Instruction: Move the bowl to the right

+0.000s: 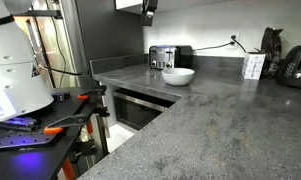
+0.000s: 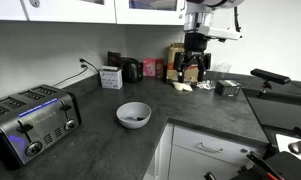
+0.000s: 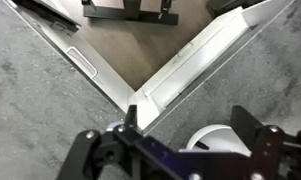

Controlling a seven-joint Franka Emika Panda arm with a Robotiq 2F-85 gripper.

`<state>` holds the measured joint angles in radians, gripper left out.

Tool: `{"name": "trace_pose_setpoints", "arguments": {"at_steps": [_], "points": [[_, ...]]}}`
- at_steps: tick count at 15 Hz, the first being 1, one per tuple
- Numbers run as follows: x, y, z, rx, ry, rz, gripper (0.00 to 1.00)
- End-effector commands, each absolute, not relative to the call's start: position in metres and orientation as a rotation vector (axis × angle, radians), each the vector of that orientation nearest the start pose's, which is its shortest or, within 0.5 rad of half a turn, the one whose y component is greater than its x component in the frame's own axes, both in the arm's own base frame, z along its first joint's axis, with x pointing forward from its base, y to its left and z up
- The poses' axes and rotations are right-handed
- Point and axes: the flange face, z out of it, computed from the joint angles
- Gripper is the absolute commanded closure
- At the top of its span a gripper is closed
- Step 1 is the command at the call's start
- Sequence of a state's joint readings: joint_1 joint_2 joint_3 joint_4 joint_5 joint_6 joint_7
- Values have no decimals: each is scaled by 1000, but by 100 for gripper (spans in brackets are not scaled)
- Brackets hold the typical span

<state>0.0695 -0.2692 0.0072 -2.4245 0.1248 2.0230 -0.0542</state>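
Both fingers (image 3: 272,148) of the gripper (image 2: 194,72) are held spread, well above the bowl (image 2: 133,122), whose rim should be straddled squarely before closing.

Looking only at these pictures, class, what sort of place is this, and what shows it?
Probably a kitchen: a toaster and a white bowl stand on a grey L-shaped countertop, with white cabinets above.
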Motion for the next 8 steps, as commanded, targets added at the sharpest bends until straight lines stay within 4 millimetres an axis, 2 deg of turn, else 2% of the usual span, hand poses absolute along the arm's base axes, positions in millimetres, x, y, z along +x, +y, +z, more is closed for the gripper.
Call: {"name": "trace_pose_setpoints", "arguments": {"at_steps": [1,5,8], "points": [[433,40,400,-3028,-104,203,0],[439,43,396,-3025,-121,189,0],[460,58,374,-2979,-163,91,0]]}}
